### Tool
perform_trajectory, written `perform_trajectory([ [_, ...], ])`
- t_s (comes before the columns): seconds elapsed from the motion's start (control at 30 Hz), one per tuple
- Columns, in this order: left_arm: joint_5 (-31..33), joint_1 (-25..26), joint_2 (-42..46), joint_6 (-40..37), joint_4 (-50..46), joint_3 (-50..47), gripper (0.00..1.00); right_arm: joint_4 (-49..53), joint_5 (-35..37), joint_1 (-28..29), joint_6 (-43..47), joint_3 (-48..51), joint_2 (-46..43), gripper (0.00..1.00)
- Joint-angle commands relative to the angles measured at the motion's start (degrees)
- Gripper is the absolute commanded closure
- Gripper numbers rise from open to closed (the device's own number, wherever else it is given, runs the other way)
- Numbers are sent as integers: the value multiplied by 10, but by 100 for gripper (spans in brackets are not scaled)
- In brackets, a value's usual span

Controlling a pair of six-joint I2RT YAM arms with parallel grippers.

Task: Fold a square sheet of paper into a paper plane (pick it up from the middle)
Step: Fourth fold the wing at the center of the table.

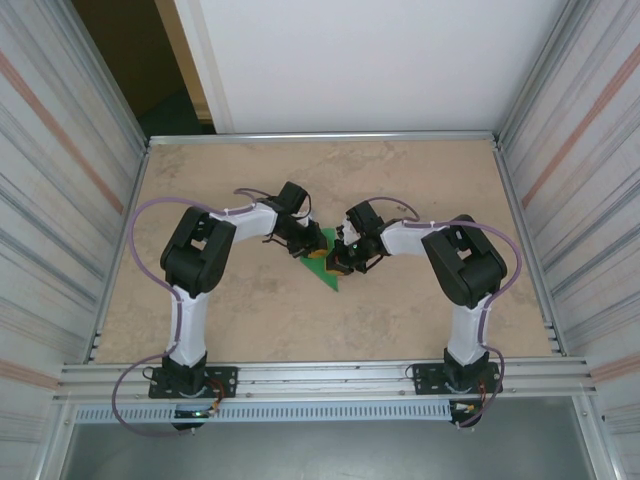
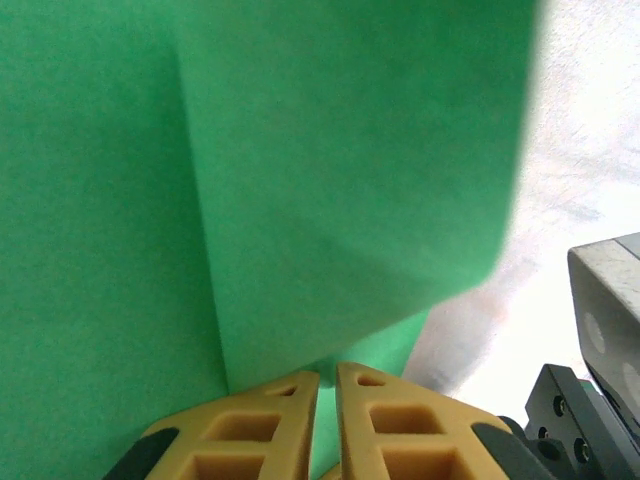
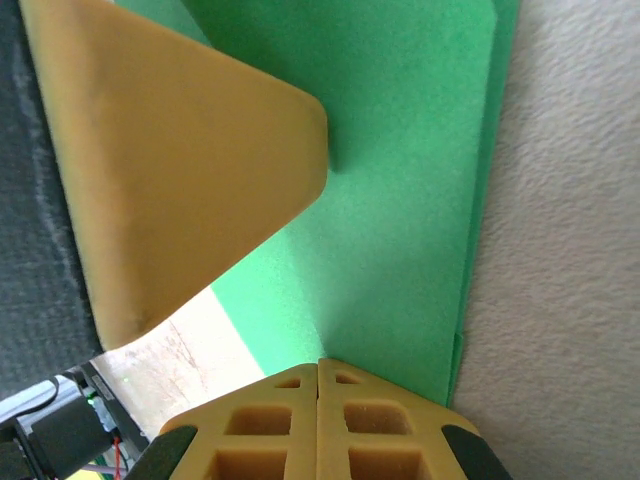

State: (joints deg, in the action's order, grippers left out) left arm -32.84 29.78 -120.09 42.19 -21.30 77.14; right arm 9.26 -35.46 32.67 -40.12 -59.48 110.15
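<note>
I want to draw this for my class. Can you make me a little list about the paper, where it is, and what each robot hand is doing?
paper: green paper sheet, partly folded, pointed end toward the arm bases
place: middle of the table, between the two grippers
left gripper: fingers almost together, apparently holding down the paper
right gripper: shut, tips down at the flat part of the paper, seemingly pressing it
plane finished: not yet
</note>
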Motion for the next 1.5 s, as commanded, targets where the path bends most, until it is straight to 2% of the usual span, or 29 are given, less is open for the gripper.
perform_trajectory([
  [0.0,127,1,-73,-3,-78,-31,83,31,7,5,4,19,3,99],
  [0.33,167,1,-103,-3,-94,-38,85,47,-20,12,18,81,-48,99],
  [0.7,165,1,-102,-8,-95,-38,85,43,-10,40,-9,175,-120,99],
  [0.83,159,1,-97,-11,-95,-37,85,44,-2,36,-2,157,-178,98],
  [0.97,154,1,-86,-11,-91,-38,85,35,30,2,-1,121,-210,98],
  [1.1,147,2,-78,-9,-87,-38,85,10,27,-15,-8,86,-167,97],
  [1.33,130,3,-66,-4,-76,-39,86,10,42,13,-7,19,-81,99],
  [1.47,126,3,-57,-4,-76,-38,87,11,48,16,-6,12,-48,100],
])
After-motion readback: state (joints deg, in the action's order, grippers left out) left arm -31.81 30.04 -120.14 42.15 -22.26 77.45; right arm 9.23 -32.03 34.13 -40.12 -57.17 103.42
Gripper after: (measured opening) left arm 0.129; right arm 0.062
